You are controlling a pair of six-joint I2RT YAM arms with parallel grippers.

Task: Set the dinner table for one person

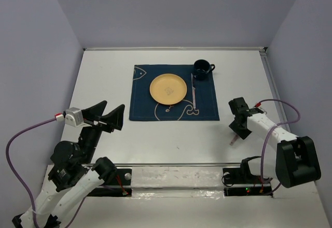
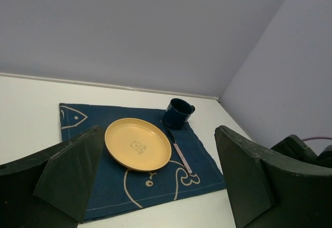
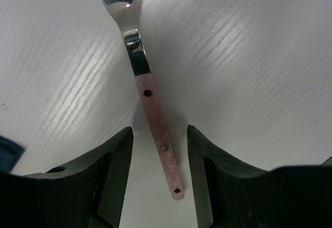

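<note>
Now the right gripper [image 3: 158, 131] hangs low at the lower right of the top view. Its black fingers are parted either side of a pink-handled silver utensil [image 3: 152, 106], not touching it. The utensil lies flat on the matte white dinner table [image 1: 104, 77] that fills the centre. At lower left, the left gripper [image 1: 114, 108] gapes wide.

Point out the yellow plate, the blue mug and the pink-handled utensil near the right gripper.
yellow plate [image 1: 168, 89]: top external view, its centre.
blue mug [image 2: 177, 117]: left wrist view, its side wall.
pink-handled utensil [image 3: 155, 119]: right wrist view, its pink handle.
</note>
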